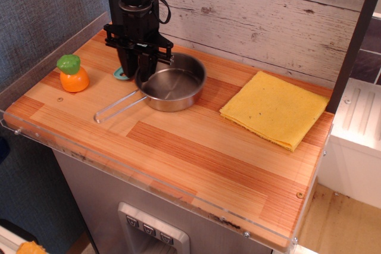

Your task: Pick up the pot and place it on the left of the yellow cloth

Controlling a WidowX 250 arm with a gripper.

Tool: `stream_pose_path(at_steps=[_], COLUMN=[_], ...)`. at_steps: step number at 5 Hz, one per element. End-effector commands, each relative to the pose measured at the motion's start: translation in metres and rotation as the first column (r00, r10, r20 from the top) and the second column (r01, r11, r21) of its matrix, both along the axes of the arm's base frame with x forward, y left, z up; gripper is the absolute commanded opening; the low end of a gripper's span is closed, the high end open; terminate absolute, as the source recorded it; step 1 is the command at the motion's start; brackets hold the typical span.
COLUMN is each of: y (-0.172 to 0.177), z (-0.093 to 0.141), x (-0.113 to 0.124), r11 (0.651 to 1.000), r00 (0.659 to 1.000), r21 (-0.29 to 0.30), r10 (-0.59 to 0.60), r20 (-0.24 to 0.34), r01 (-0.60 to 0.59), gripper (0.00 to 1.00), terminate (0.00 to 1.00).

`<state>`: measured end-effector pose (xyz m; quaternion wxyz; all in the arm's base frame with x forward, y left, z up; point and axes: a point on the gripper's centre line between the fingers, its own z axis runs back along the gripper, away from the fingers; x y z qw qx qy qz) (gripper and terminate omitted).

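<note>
The pot (174,83), a shallow shiny steel pan, sits at the back middle of the wooden tabletop, left of the yellow cloth (275,108) with a strip of bare wood between them. Its wire loop handle (116,107) points front-left and looks motion-blurred. My gripper (136,71) comes straight down over the pot's left rim, with one finger outside and one inside, open around the rim. The pot looks slightly tilted, with its left side raised.
An orange toy fruit with a green top (73,74) stands at the left edge. A small teal object (120,75) lies just behind my fingers. A low clear wall (36,75) lines the front edge. A plank wall is behind.
</note>
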<state>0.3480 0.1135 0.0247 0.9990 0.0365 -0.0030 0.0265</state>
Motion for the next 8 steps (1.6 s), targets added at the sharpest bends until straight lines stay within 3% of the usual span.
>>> stream_pose_path(at_steps=[1,2,3,5,6,7,8], y=[0.009,0.007,0.001,0.004,0.005,0.005,0.005], z=[0.058,0.096,0.110,0.104,0.093,0.093,0.093], x=[-0.004,-0.019,-0.036,-0.050,-0.053,-0.053,-0.053], r11=[0.998,0.997,0.997,0.998,0.994,0.994,0.994], r00=[0.994,0.989,0.987,0.992,0.991,0.991,0.991], r21=[0.058,0.081,0.074,-0.003,-0.018,-0.018,-0.018], r10=[-0.002,-0.002,-0.004,-0.068,-0.110,-0.110,-0.110], r20=[0.105,0.149,0.161,0.110,0.073,0.073,0.073], r01=[-0.004,-0.010,-0.008,0.069,0.112,0.112,0.112], gripper=[1.00,1.00,1.00,1.00,1.00,1.00,1.00], terminate=[0.00,0.00,0.00,0.00,0.00,0.00,1.00])
